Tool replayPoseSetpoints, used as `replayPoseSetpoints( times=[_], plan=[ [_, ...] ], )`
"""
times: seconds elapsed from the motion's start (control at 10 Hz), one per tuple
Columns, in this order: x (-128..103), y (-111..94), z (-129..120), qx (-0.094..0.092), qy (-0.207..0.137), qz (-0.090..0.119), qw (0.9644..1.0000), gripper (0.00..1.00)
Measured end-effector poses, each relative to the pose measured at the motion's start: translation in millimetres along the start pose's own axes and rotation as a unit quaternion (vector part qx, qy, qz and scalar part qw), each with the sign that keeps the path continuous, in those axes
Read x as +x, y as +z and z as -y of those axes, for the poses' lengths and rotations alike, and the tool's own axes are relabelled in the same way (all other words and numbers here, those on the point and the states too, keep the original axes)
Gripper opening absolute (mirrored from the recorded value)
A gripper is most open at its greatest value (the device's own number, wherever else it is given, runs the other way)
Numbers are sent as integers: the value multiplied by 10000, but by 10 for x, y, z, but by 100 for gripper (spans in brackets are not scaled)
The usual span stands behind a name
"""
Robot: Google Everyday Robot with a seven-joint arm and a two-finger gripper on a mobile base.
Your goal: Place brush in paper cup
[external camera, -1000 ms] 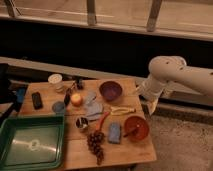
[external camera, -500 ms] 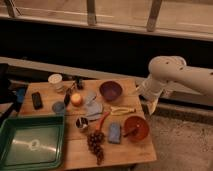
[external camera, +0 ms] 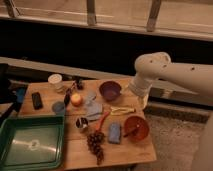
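The off-white paper cup stands upright at the back left of the wooden table. A small slender dark stick, the brush, lies just right of the cup, next to an orange fruit. My gripper hangs from the white arm at the table's right edge. It is right of the purple bowl, above the red-brown bowl, and far from both brush and cup. It holds nothing that I can see.
A green tray fills the front left. A flat black block, blue lid, blue cloth, dark metal cup, red-handled utensil, yellow item, blue sponge and grapes crowd the table.
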Motion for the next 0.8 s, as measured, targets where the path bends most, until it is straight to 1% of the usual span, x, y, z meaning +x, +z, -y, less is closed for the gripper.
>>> replayPoseSetpoints(
  times=[0.1, 0.2, 0.3, 0.4, 0.5, 0.7, 0.8],
  plan=[
    [42, 56, -191, -9, -135, 13, 9999, 80],
    [122, 145, -476, -28, -352, 15, 9994, 80],
    [201, 211, -710, -70, -532, 1, 9986, 80],
    [247, 245, -842, -106, -662, -3, 9978, 80],
    [366, 310, -1119, -226, -934, -41, 9954, 80],
    [619, 392, -1484, -380, -1322, -181, 9903, 80],
    [652, 395, -1518, -407, -1340, -214, 9899, 80]
  ],
)
